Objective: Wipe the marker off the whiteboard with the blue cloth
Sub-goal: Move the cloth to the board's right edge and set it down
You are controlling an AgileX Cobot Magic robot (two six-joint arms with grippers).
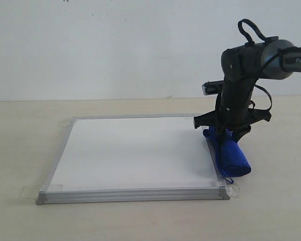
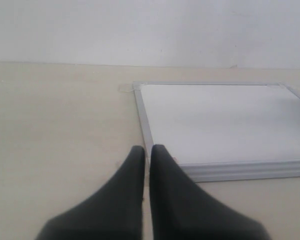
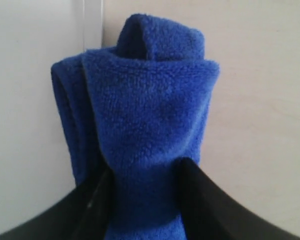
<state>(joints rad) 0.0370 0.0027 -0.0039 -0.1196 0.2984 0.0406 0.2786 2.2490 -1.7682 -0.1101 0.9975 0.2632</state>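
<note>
The whiteboard (image 1: pixel 130 150) lies flat on the table, silver-framed, with tape tabs at its corners. No marker shows on its white face in any view. The blue cloth (image 1: pixel 233 155) lies bunched along the board's right frame, partly on the table. My right gripper (image 1: pixel 224 131) points down onto the cloth's far end. In the right wrist view the blue cloth (image 3: pixel 150 110) is pinched narrow between the two black fingers of my right gripper (image 3: pixel 145 167). My left gripper (image 2: pixel 147 148) is shut and empty, raised above the whiteboard's level at its near left corner.
The beige tabletop (image 1: pixel 271 201) surrounds the board on all sides. A plain white wall (image 1: pixel 115 45) stands behind the table. A clear tape tab (image 1: pixel 29 191) sticks out at the board's front left corner.
</note>
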